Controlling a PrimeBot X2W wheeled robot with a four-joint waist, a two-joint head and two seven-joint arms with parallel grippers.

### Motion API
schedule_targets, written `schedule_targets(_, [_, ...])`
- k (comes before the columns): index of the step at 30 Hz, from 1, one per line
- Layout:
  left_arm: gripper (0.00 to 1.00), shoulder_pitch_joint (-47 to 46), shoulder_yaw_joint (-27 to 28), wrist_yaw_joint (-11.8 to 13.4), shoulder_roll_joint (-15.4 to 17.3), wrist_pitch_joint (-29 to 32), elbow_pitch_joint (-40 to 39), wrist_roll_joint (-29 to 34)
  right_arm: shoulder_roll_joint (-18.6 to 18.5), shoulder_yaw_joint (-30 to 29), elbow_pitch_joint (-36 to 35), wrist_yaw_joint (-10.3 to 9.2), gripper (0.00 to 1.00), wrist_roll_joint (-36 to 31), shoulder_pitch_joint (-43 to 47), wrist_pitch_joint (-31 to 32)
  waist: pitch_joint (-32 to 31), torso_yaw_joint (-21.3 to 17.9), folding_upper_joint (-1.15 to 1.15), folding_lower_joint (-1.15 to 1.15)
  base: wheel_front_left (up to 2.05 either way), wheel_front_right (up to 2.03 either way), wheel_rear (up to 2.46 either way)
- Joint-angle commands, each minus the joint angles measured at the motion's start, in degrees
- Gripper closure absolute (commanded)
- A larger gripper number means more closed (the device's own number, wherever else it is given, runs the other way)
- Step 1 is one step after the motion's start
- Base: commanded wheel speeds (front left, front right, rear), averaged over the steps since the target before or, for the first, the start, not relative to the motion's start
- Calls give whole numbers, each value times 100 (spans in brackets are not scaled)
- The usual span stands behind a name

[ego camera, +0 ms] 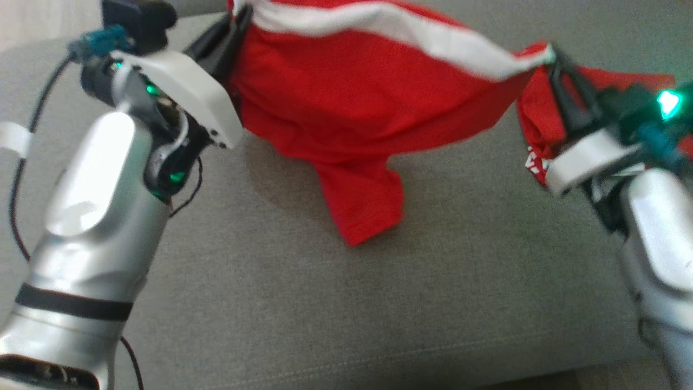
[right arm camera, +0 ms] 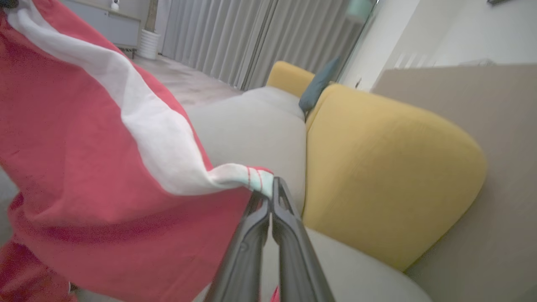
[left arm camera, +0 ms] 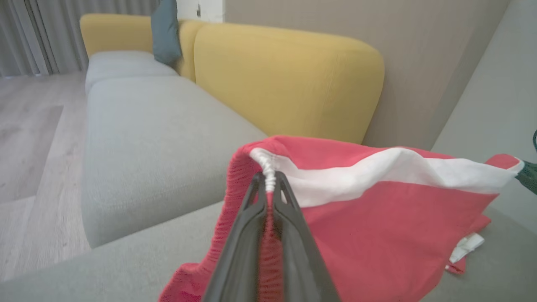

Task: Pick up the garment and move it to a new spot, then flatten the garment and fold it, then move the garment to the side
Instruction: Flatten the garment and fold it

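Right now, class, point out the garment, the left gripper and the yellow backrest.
garment (ego camera: 346, 103), head view, on its red body below the white band.
left gripper (left arm camera: 269, 178), left wrist view, between the fingertips pinching the gathered edge.
yellow backrest (left arm camera: 293, 84), left wrist view, on its front face.

The sofa seat (ego camera: 346, 303) is soft and grey, and it is long and wide. A thin seam runs across it near the front edge. Fat yellow back cushions (left arm camera: 289, 79) stand along its far side. A blue-green pillow (left arm camera: 165, 29) stands up at the far end of the seat, tucked between two of the yellow cushions. The wooden floor (left arm camera: 29, 167) lies beside the sofa. A red garment (ego camera: 346, 108) with a white band hangs over the seat. Its lowest corner comes right down to the grey cloth, but I cannot tell if it touches.
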Motion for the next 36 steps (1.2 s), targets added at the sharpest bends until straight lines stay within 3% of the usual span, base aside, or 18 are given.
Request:
schedule_targets(1, [100, -386, 288, -6, 247, -46, -310, -50, -142, 112, -236, 37, 100, 109, -292, 40, -181, 107, 0, 0, 0, 0, 0])
schedule_targets(11, [100, -285, 665, 211, 364, -148, -1168, -339, -588, 216, -98, 37, 100, 503, -1325, 87, -747, 327, 0, 0, 0, 0, 0])
schedule_targets(20, [100, 279, 741, 324, 333, -278, -1732, -554, -653, 199, 7, 37, 100, 850, -1016, 234, -1110, 430, 0, 0, 0, 0, 0])
schedule_targets(32, [100, 1666, 667, 655, 989, 446, -3660, -689, -801, -518, -2180, 37, 100, 1165, 659, 1349, -1231, 380, 0, 0, 0, 0, 0])
schedule_targets(36, [100, 1633, 753, 748, 1187, 707, -3972, -702, -834, -647, -2721, 37, 100, 1187, 710, 1769, -1081, 316, 0, 0, 0, 0, 0])
